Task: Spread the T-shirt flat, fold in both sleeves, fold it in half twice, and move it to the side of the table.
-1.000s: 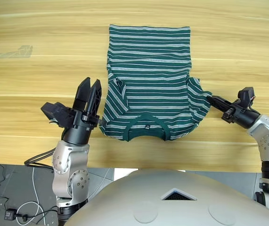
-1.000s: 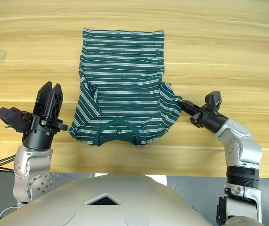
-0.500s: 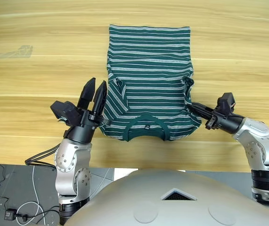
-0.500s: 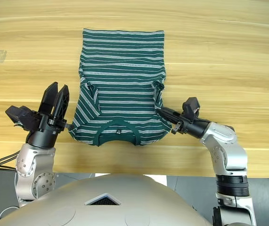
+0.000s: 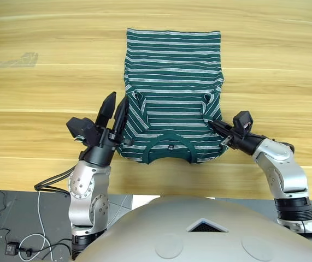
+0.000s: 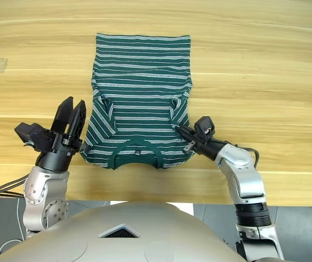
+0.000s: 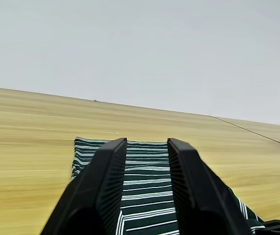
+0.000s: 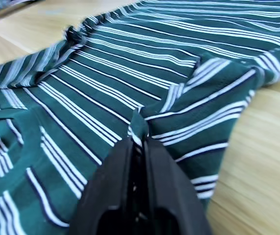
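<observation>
The T-shirt sleeve is being pinched by the right fingers; the left fingers are being held parted, empty. Slippage could undo the fold.

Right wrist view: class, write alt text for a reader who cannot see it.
The right gripper has its black jaws pinched shut on a fold of the green, white-striped T-shirt. The shirt lies rumpled across a light wooden table.

T-shirt dark green, white stripes; table light wood; claws black.
</observation>
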